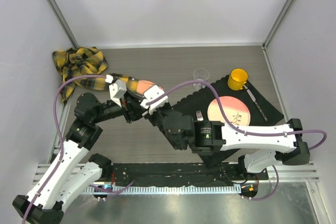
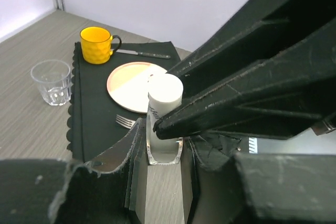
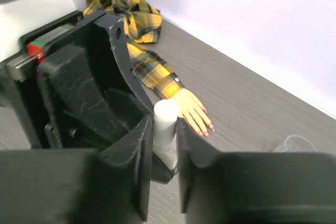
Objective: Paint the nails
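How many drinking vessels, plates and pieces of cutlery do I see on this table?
Drinking vessels: 2 (yellow mug, clear glass)
Plates: 1 (round plate)
Cutlery: 2 (fork, knife)
Total: 5

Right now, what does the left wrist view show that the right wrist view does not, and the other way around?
Only the left wrist view: a yellow mug, a plate and a fork on a black mat. Only the right wrist view: the mannequin hand with its nails and its plaid sleeve. Both: the white-capped bottle.
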Robot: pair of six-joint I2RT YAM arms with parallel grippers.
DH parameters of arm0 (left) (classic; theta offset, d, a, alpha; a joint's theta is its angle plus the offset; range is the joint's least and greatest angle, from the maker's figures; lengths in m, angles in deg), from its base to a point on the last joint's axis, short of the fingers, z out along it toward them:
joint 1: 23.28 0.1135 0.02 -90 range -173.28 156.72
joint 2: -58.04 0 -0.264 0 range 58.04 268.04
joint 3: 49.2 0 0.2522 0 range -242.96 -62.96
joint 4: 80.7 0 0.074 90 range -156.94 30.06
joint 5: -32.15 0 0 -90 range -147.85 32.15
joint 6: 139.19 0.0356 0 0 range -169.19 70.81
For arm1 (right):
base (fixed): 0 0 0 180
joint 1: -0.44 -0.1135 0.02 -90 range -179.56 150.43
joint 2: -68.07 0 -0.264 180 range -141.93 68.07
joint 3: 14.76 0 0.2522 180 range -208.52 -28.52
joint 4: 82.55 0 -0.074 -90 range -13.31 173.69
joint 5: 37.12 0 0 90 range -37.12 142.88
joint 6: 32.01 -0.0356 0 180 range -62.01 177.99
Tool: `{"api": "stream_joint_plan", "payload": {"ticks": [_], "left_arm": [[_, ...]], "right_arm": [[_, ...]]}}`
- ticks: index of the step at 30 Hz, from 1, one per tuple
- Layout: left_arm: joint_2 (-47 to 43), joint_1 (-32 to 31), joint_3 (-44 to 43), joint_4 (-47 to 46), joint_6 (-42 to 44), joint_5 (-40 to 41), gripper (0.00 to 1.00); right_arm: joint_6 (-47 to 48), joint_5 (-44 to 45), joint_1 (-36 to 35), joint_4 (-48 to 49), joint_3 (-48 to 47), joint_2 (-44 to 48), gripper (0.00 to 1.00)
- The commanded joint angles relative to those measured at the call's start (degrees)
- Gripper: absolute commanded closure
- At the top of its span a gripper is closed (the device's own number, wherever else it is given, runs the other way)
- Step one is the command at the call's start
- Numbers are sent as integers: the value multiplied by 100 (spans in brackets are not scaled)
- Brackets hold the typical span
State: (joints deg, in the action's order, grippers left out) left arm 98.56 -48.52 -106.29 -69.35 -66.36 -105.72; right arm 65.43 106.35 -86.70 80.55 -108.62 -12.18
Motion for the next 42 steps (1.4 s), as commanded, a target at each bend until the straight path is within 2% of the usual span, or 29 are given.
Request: {"api": "stream_joint_plan", "payload": {"ticks": [1,2,5,9,12,16,22,27,42], "left_arm": [[71,159,-202,-4,144,622,100],[80,159,-211,-22,118,561,100],[124,159,-202,-127,30,323,100],[167,150,-193,-250,-85,69,100],[211,159,-184,-303,-138,-29,100],[282,150,-202,-277,-155,-55,100],[299,159,-202,-268,-146,-11,100],[291,150,-202,-277,-138,-29,100],[317,150,-211,-268,-155,-90,100]], "right_arm": [[-180,-876,187,-573,-217,500,62],[-504,-1848,510,-835,-226,684,54],[-936,-3609,1074,-1171,-287,983,46],[-1385,-4833,1873,-1224,-182,1239,46],[-1543,-5599,2112,-1443,-409,1126,46],[-1562,-5629,2183,-2294,-1051,662,46],[-1605,-5093,2183,-2990,-1684,107,47],[-1562,-5031,2174,-2991,-1746,27,56],[-1403,-4714,2174,-2921,-1983,-324,57]]}}
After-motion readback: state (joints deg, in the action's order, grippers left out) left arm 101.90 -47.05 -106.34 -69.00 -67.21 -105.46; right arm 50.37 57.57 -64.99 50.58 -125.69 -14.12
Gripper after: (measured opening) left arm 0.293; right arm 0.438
